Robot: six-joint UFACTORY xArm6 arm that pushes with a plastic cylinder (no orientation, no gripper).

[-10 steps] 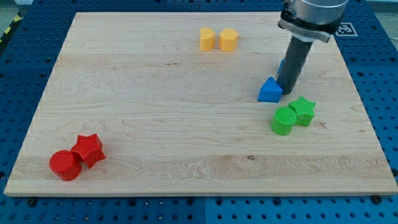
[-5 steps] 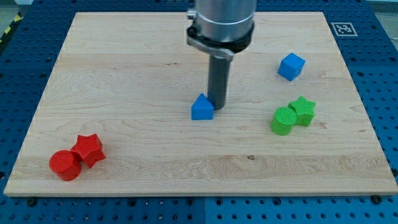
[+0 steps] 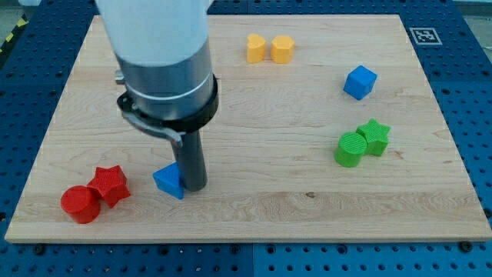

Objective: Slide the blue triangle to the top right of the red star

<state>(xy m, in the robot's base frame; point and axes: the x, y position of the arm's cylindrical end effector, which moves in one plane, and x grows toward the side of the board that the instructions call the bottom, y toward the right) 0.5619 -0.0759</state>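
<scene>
My tip [image 3: 194, 187], a bare rod with no fingers to open or close, seems to touch the blue triangle [image 3: 169, 181] on its right, just right of the red star [image 3: 109, 185], so the push should ease up-left, gently.

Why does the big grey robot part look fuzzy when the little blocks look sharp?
In the camera view, the arm's grey body is close to the lens and blurred; my tip beside the blue triangle and the red star look crisp, under even light with soft shadows.
</scene>
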